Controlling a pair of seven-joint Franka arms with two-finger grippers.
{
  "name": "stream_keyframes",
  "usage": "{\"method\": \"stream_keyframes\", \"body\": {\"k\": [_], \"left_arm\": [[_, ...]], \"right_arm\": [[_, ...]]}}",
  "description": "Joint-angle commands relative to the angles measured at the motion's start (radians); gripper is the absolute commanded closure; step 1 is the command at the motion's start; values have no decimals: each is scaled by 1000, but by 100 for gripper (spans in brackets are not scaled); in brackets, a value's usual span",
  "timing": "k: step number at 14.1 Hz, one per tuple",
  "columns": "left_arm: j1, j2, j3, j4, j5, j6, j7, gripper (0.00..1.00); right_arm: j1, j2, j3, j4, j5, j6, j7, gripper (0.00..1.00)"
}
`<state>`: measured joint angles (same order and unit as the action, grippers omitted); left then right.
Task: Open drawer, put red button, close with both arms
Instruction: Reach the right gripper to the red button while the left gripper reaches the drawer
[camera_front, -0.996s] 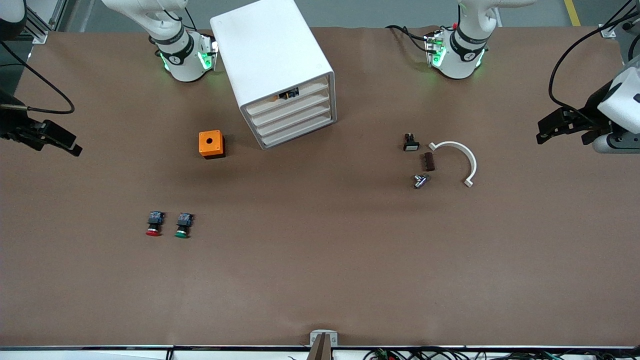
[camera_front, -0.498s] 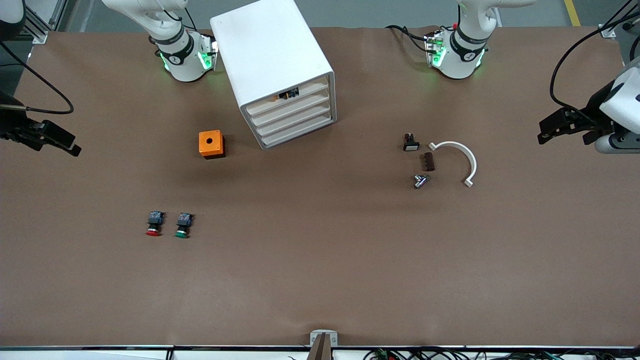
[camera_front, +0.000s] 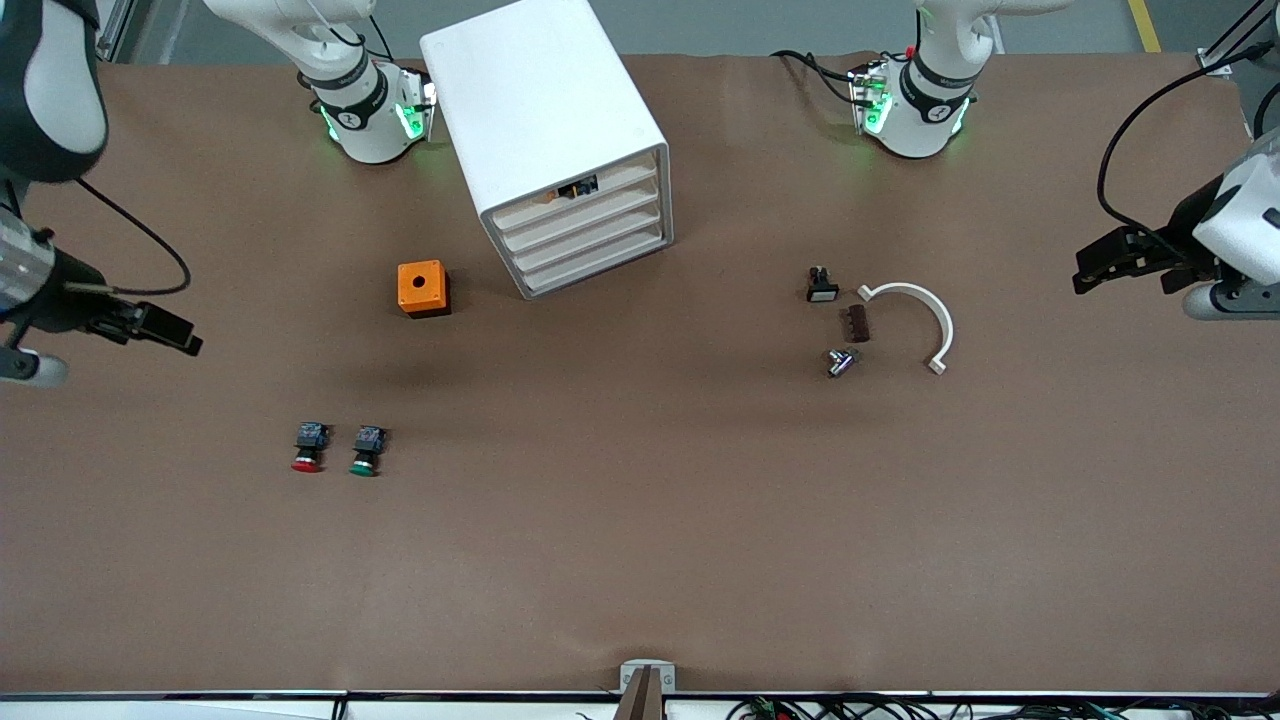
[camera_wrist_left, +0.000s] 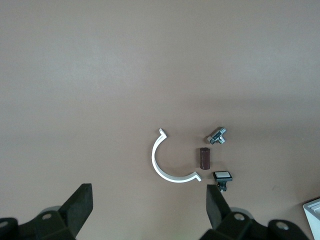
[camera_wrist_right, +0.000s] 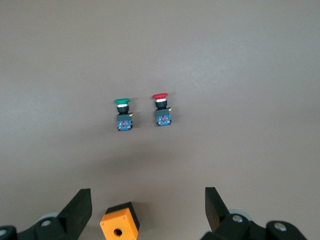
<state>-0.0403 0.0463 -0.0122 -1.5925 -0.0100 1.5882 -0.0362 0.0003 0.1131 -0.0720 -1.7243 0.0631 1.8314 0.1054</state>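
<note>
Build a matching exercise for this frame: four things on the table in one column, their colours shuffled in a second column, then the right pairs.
Things:
1. button toward the right arm's end
2. its twin beside it
3. box with a round hole
4. curved clamp

Colours:
A. white
B. green cap
C. orange
D. red cap

Pairs: 1-D, 2-B, 3-C, 4-A

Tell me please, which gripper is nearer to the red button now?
The right gripper, open, hangs over the table at the right arm's end, nearer to the red button but still well above it. The left gripper, also open, is over the left arm's end, much farther away.
</note>
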Motion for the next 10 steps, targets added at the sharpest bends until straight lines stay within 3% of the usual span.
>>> {"method": "stream_keyframes", "body": {"k": [1, 7, 10], "left_arm": [[-1, 33, -8, 3, 15, -7, -10, 0], [-59, 118, -26, 8, 10, -25, -48, 0], [-139, 178, -29, 9, 10, -57, -262, 0]], "right_arm": [[0, 63, 5, 5, 0, 44, -12, 0], [-3, 194, 6, 5, 1, 130, -29, 0], [-5, 249, 6, 3, 1, 179, -29, 0]]}}
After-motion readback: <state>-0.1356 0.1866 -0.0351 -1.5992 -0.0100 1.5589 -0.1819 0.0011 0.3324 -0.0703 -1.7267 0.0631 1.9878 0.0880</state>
